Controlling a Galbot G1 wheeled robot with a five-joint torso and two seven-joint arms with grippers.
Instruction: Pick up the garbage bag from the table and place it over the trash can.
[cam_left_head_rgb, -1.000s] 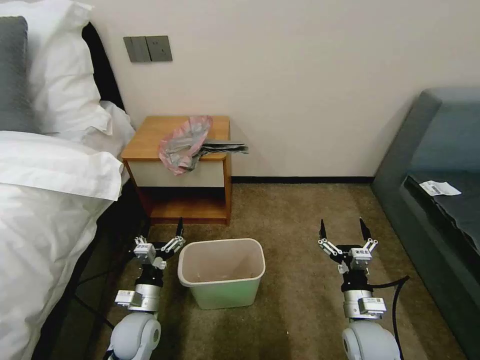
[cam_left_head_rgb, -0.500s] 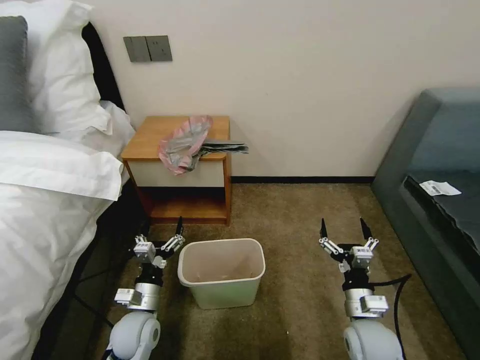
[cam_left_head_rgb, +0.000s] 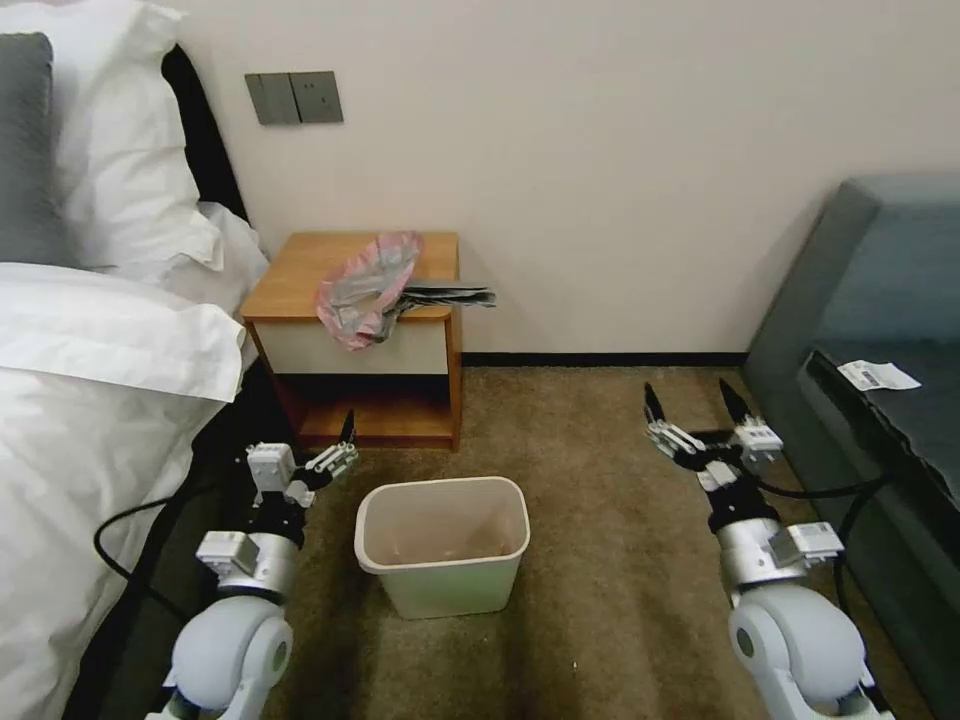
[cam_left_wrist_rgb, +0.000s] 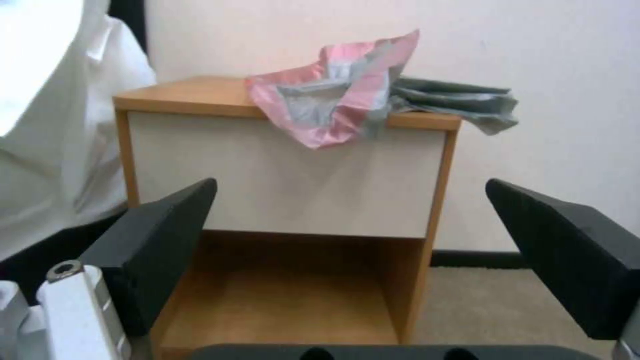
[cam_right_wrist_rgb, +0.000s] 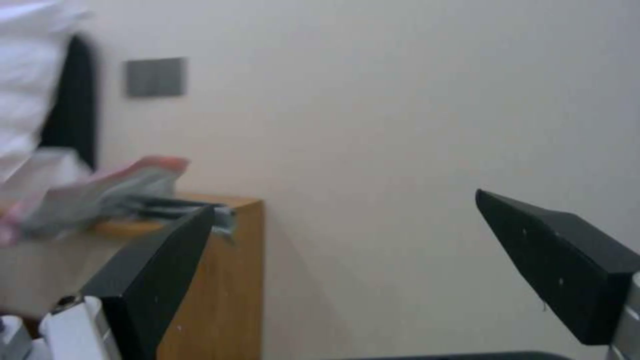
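The garbage bag (cam_left_head_rgb: 372, 287) is translucent grey with a pink-red band along its mouth, the grey part darker where it bunches toward the wall. The table (cam_left_head_rgb: 300, 270) has an orange-brown top and sides and a white drawer front. The trash can (cam_left_head_rgb: 443, 545) is cream-beige inside and on its rim, pale green outside. Both the left gripper (cam_left_head_rgb: 322, 452) and the right gripper (cam_left_head_rgb: 697, 412) have black fingers on white and silver metal links. The carpet (cam_left_head_rgb: 580, 440) is mottled brown, the wall (cam_left_head_rgb: 600, 150) off-white with a grey switch plate (cam_left_head_rgb: 294, 97), the bedding (cam_left_head_rgb: 100, 340) white
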